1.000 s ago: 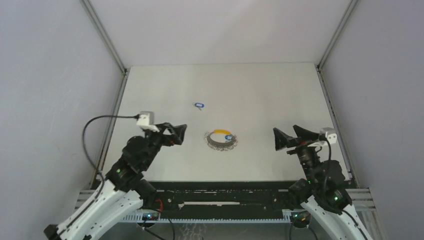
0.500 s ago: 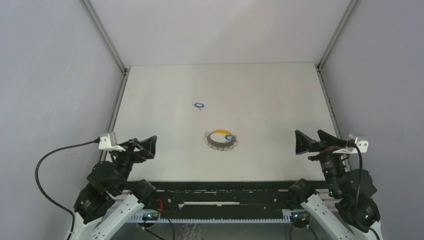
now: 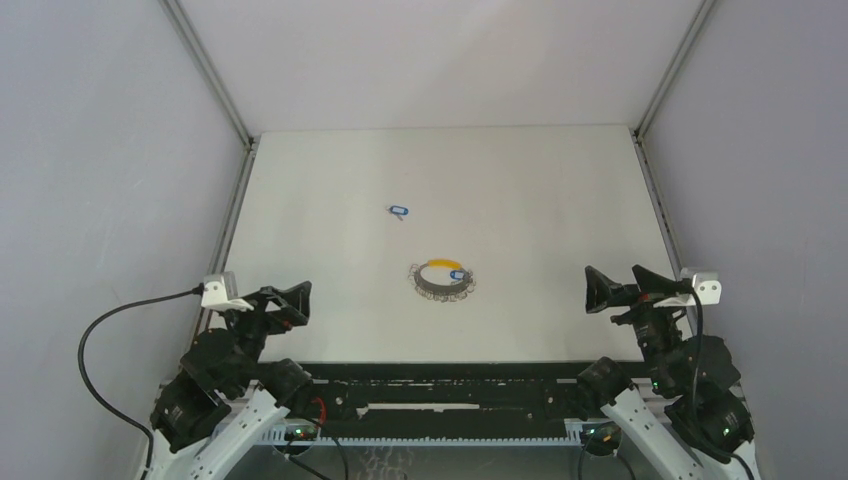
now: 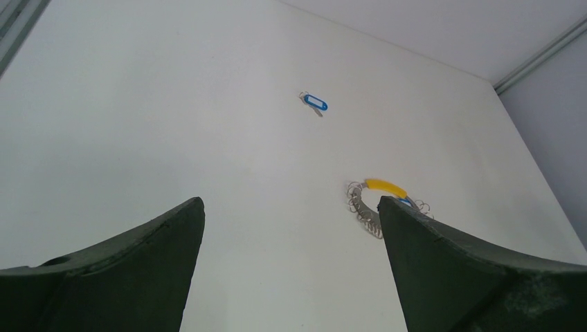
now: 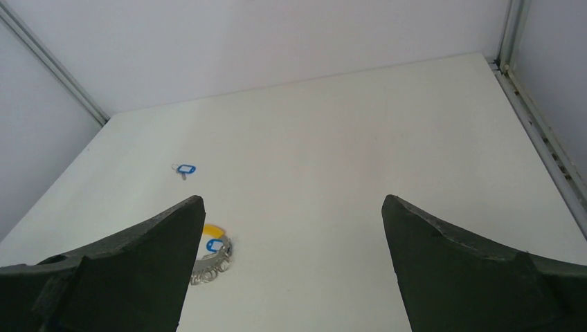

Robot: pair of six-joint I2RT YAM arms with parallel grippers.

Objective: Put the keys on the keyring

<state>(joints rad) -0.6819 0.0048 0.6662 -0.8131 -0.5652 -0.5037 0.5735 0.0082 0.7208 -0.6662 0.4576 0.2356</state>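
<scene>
The keyring (image 3: pixel 442 279), a bumpy silvery loop with a yellow arc, lies on the white table near its middle front. One key with a blue tag (image 3: pixel 457 275) lies at the loop's right side; I cannot tell if it is threaded on. The other blue-tagged key (image 3: pixel 399 210) lies loose farther back and to the left. My left gripper (image 3: pixel 287 300) is open and empty at the near left. My right gripper (image 3: pixel 620 285) is open and empty at the near right. The left wrist view shows the loose key (image 4: pixel 315 104) and the keyring (image 4: pixel 367 207). The right wrist view shows the loose key (image 5: pixel 184 169), the keyring (image 5: pixel 210 266) and the tagged key (image 5: pixel 214 245) on it.
The white table (image 3: pixel 520 190) is boxed in by grey walls with metal rails along its left (image 3: pixel 232 225) and right (image 3: pixel 658 215) edges. A black cable (image 3: pixel 110 325) loops from the left wrist.
Both arms have drawn back from the keyring toward the near corners, the left arm to the left, the right arm to the right. Keys and keyring have not moved.
</scene>
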